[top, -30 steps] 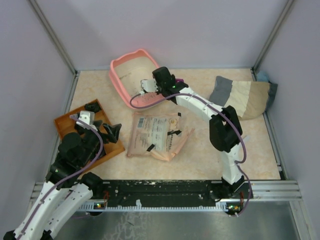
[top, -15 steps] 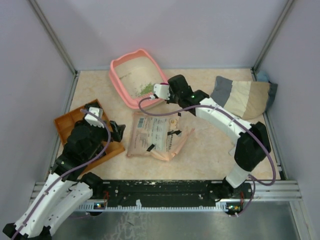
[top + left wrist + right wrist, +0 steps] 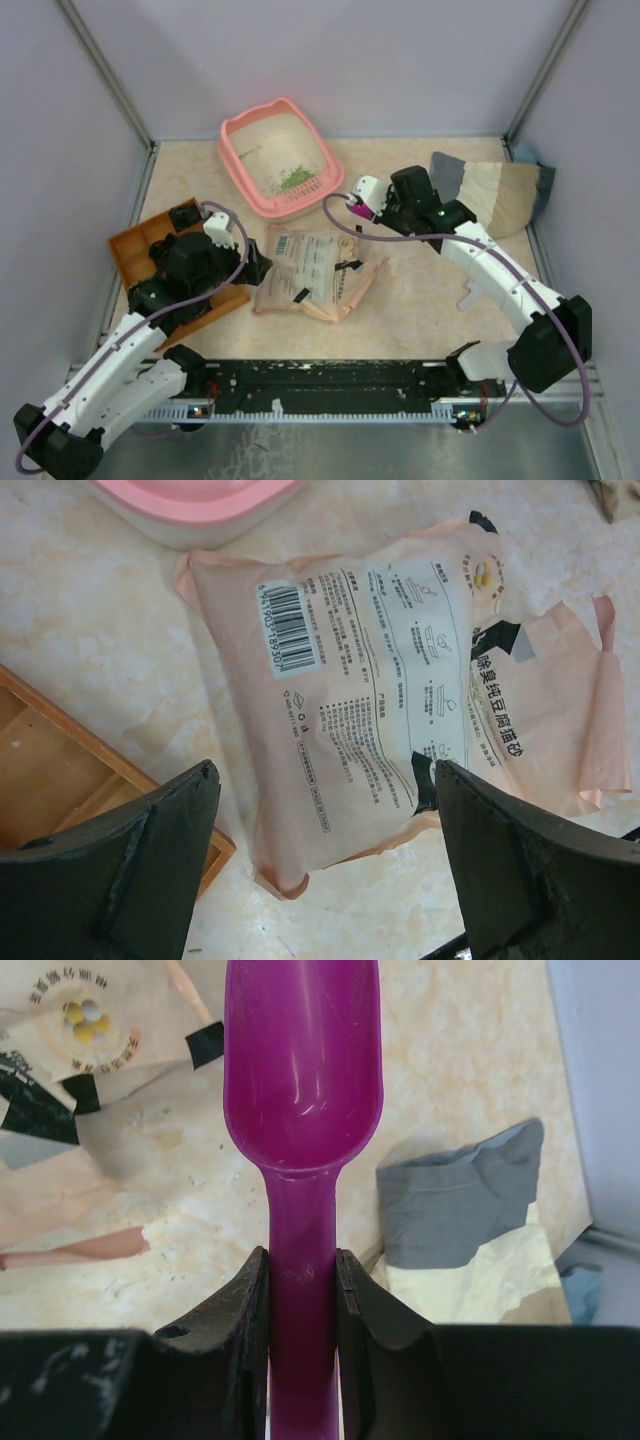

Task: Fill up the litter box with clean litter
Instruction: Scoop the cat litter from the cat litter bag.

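The salmon-pink litter box point(image 3: 238, 160) sits at the back left, and a small pile of green clean litter point(image 3: 293, 180) lies inside near its front wall. My right gripper point(image 3: 372, 205) hovers to the right of the box, shut on the handle of a magenta scoop point(image 3: 356, 208). In the right wrist view the scoop's bowl point(image 3: 302, 1080) looks empty, with the gripper point(image 3: 302, 1272) clamped on the handle. My left gripper point(image 3: 250, 265) is open at the left edge of the beige litter bag point(image 3: 312, 268). The left wrist view shows its gripper point(image 3: 325, 775) straddling the bag's point(image 3: 400, 670) lower corner, apart from it.
An orange compartmented tray point(image 3: 128, 250) lies at the left under my left arm, and its corner point(image 3: 50, 780) shows in the left wrist view. A grey and beige cloth point(image 3: 490, 190) lies at the back right. The litter box's edge point(image 3: 190, 495) tops the left wrist view.
My right arm drew back from the litter box to the right with the scoop, uncovering green litter inside. My left arm moved right, from over the orange tray to the bag's edge.
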Controlling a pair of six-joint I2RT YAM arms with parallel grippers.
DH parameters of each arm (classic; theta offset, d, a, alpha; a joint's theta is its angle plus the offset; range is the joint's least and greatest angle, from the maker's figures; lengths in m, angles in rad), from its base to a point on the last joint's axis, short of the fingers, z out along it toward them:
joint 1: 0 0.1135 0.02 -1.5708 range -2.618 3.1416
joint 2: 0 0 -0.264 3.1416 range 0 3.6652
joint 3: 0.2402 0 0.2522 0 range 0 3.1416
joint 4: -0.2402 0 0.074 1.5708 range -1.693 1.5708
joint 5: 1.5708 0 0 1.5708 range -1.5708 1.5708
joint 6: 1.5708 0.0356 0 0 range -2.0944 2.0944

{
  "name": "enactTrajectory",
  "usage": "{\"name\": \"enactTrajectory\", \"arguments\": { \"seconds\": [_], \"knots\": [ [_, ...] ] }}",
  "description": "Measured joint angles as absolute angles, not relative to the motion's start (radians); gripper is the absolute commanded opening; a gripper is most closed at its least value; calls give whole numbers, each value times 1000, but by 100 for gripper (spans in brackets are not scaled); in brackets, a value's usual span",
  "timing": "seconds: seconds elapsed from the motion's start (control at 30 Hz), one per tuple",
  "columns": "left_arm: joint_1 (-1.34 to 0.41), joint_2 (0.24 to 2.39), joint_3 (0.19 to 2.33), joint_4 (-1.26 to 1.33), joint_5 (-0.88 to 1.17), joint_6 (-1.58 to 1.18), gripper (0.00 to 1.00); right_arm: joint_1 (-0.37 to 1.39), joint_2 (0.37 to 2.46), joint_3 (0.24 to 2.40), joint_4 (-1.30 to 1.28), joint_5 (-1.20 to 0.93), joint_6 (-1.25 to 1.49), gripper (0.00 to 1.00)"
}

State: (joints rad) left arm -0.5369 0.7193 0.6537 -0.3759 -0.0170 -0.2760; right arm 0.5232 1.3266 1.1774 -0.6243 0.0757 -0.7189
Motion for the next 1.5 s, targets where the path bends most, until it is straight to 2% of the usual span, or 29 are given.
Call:
{"name": "enactTrajectory", "arguments": {
  "seconds": [0.43, 0.87, 1.0, 1.23, 1.5],
  "knots": [
    [-537, 872, 654, -369, 51, -379, 85, 407, 1288, 1090, -769, -2, -678, 0],
    [-537, 972, 653, -356, 72, -403, 85, 388, 1284, 1047, -810, -113, -696, 0],
    [-537, 994, 647, -339, 80, -408, 87, 388, 1285, 1035, -803, -153, -717, 0],
    [-537, 1038, 646, -318, 105, -411, 81, 388, 1300, 1012, -773, -193, -770, 0],
    [-537, 1060, 637, -291, 141, -411, 80, 388, 1333, 973, -676, -262, -887, 0]
  ]
}}
